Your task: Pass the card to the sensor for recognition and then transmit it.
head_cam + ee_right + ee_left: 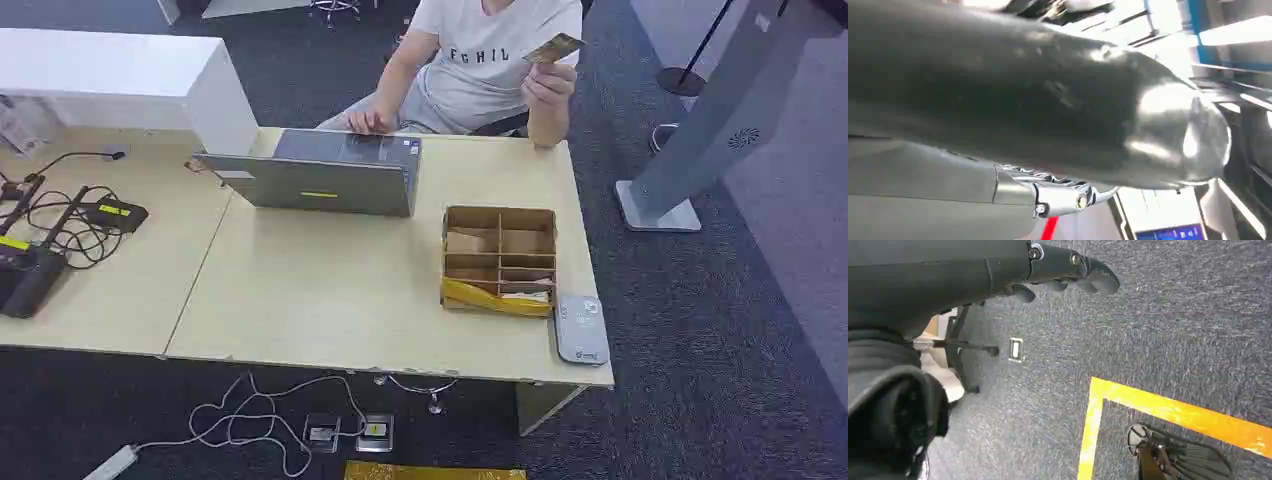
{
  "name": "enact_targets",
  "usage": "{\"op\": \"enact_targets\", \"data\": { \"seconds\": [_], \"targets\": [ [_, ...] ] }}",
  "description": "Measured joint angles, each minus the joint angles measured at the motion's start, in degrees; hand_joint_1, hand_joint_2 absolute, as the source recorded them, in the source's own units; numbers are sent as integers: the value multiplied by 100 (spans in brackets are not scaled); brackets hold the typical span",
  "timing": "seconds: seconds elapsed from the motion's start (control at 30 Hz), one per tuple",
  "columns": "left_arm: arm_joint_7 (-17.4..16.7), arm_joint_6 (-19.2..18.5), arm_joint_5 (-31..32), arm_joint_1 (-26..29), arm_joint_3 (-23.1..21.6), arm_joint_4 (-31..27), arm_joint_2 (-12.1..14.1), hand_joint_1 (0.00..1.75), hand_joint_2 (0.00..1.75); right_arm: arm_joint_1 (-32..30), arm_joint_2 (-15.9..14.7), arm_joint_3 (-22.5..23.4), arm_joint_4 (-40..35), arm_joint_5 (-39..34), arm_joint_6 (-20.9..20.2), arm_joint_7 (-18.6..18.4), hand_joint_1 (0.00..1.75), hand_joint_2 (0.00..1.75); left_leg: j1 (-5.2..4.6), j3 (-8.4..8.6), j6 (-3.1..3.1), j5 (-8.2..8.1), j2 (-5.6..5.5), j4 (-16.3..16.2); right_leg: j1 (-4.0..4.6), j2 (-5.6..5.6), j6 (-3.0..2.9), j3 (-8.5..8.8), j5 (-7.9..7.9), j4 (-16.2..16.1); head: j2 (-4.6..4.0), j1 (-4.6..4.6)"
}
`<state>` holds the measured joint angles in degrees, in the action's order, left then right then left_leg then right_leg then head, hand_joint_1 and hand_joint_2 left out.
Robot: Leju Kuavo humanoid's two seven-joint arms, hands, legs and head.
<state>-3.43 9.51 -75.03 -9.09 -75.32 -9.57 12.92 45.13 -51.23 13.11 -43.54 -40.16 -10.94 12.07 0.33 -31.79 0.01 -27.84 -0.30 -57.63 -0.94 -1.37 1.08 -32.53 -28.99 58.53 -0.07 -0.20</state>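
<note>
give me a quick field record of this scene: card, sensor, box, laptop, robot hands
card: gold card held up by the seated person's hand, beyond the table's far edge
sensor: grey reader flat at table's near right corner
box: cardboard divider box beside the reader
laptop: grey laptop, open toward the person
left hand: left hand over carpet, holding nothing
right hand: right hand mostly hidden, state unclear

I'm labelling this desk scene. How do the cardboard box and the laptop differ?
The cardboard box is brown, open-topped and split into compartments; the laptop is grey with its lid raised. The box stands near the table's right end, the laptop further back toward the seated person. Both rest on the same wooden table.
</note>
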Motion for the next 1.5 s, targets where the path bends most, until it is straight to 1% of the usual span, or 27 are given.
{"op": "enact_targets", "data": {
  "seconds": [0.03, 0.07, 0.13, 0.17, 0.23, 0.3, 0.33, 0.37, 0.4, 0.5, 0.6, 0.7, 0.9, 1.23, 1.5],
  "targets": [
    [2, -4, 0, -1, -15, 0, 0, 0, 0, 2, 0, -165, -119, 329, 145, 4, 0, 0, 0, 0, 0, 0, 0, 0, 0, 1, 0, 1, 0, 0, 0, 4],
    [2, -7, 0, -2, -20, 0, 2, 0, 0, 5, 0, -349, -258, 796, 446, 7, 0, 0, 0, 0, 0, 0, 1, 0, 0, 2, 0, 0, 0, 0, 0, 4],
    [2, -4, -4, -6, -22, 0, 0, 0, 0, 17, 0, -660, -481, 1528, 857, -18, 0, 0, 0, 0, 0, 0, 0, 0, 0, 1, 0, 0, 0, 0, 0, 4],
    [4, -4, -4, -8, -24, 0, 0, 0, 0, 29, 0, -815, -597, 1814, 981, -57, 0, 0, 0, -1, 0, 0, 0, 0, 0, 1, 0, 0, 0, 0, 0, 4],
    [7, -4, -7, -13, -35, 0, 0, 0, 0, 31, 0, -1136, -865, 2430, 1205, -183, 0, 0, 1, 1, 0, 0, 0, 0, 1, 1, 0, -1, 0, 0, 0, 4],
    [7, -4, -9, -20, -61, 0, -2, 0, 0, 32, 0, -1382, -1074, 3195, 1478, -428, 0, 0, 1, -2, 0, 0, -3, 0, 1, -3, 0, 0, 0, 0, 2, 2],
    [7, -7, -9, -21, -74, 0, -2, 0, 0, 35, 2, -1510, -1176, 3607, 1598, -564, 0, 175, 1, -3, 0, 0, -8, 0, 1, -9, 0, 0, 0, 0, 0, 7],
    [7, -9, -9, -21, -79, 0, -4, 0, 0, 45, 2, -1658, -1293, 4002, 1667, -682, 0, 175, 1, -3, 0, 1, -8, 0, 1, -9, 0, -1, 0, 1, 0, 2],
    [7, -9, -9, -22, -79, 0, -4, 0, 0, 51, 4, -1775, -1381, 4236, 1674, -754, 0, 175, 1, -3, 0, 1, -7, 0, 1, -8, 0, -1, 0, 1, 0, 4],
    [-2, -20, -6, -33, -90, 0, -7, 0, 0, 55, 46, -2161, -1687, 4886, 1580, -944, 0, 175, 1, -2, -1, 1, -7, 0, 2, -9, 0, -1, 0, 1, 0, 4],
    [-31, -28, 0, -35, -114, 0, -9, 0, 0, 55, 114, -2456, -1928, 5267, 1433, -1089, 0, 175, 3, -3, -1, 1, -8, 0, 3, -9, 0, 0, 0, 1, 0, 2],
    [-52, -26, 0, -38, -122, 0, -11, 0, 0, 68, 219, -2747, -1999, 5627, 1407, -1073, 0, 175, 4, -3, -1, 2, -8, 0, 4, -9, 0, 0, 0, 1, 2, 7],
    [-55, -24, -2, -43, -131, 0, -13, 0, 0, 72, 389, -3121, -2017, 5857, 1414, -1014, 0, 175, 3, -3, -1, 2, -11, 0, 4, -10, 0, -1, 0, 0, 0, 2],
    [-74, -22, 37, -43, -205, 0, -13, 0, 0, 47, 566, -3507, -2017, 6066, 1425, -1001, 0, 175, 4, -2, -1, 2, -10, 0, 4, -9, 0, -3, 0, 0, 0, 4],
    [-72, -17, 52, -43, -249, 0, -31, 0, 0, -347, 710, -3755, -2126, 6353, 1468, -1049, 0, 175, 6, -2, -2, 2, -11, 0, 6, -9, 0, -3, 0, 0, 0, 4]
  ]
}}
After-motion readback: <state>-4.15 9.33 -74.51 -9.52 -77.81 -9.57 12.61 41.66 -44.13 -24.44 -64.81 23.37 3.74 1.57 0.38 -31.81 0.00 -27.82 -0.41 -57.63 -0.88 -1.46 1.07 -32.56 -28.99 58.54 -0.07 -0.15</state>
